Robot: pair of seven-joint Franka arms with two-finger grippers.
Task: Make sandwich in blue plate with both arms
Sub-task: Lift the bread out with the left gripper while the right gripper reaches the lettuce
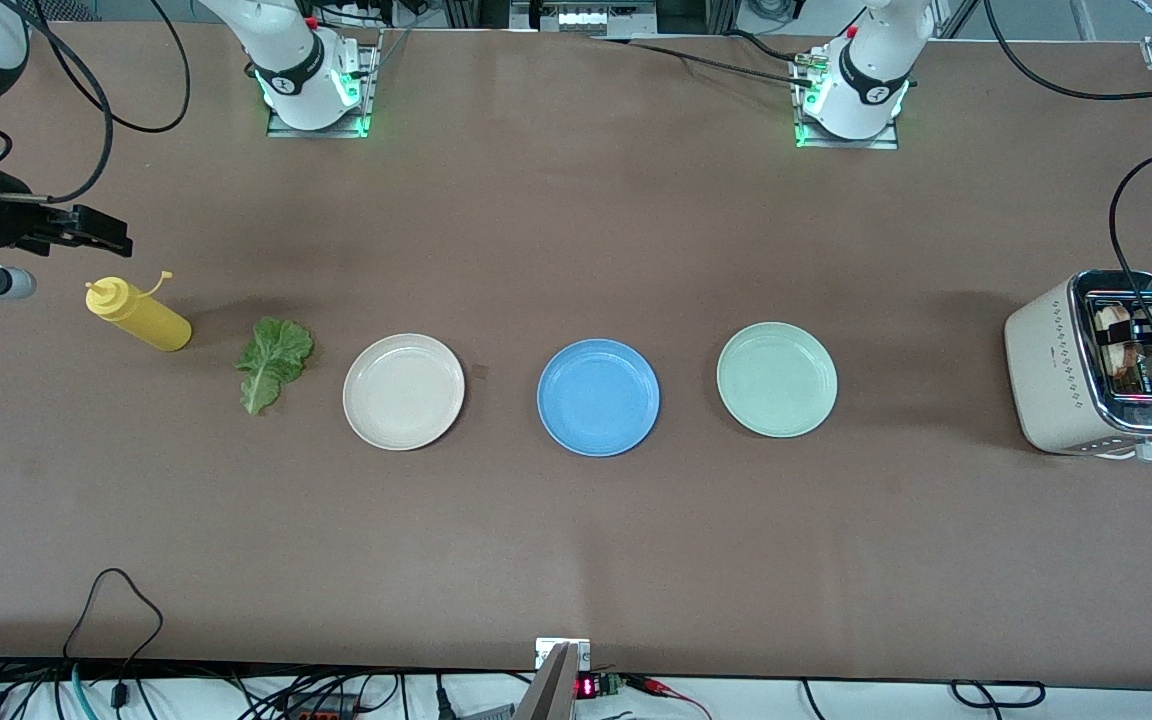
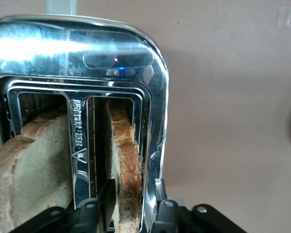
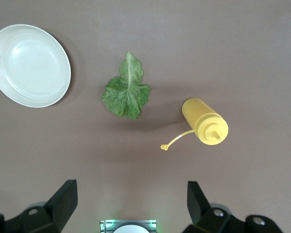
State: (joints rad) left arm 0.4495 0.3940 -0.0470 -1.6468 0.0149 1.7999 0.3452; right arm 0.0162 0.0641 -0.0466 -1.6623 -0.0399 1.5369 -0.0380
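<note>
The blue plate (image 1: pixel 597 397) lies bare at the table's middle, between two other plates. A white and chrome toaster (image 1: pixel 1046 370) stands at the left arm's end, with two tan bread slices upright in its slots. My left gripper (image 1: pixel 1133 335) reaches down into the toaster (image 2: pixel 87 43). Its fingers stand on either side of one bread slice (image 2: pixel 126 160), closing on it. The other slice (image 2: pixel 39 165) leans in the neighbouring slot. A green lettuce leaf (image 1: pixel 272 360) lies flat near the right arm's end. My right gripper (image 1: pixel 116 235) hangs open and empty above the table beside the leaf (image 3: pixel 126 92).
A cream plate (image 1: pixel 403 391) lies beside the lettuce and a pale green plate (image 1: pixel 776 379) toward the toaster. A yellow squeeze bottle (image 1: pixel 141 317) stands upright below my right gripper. Cables hang along the table's front edge.
</note>
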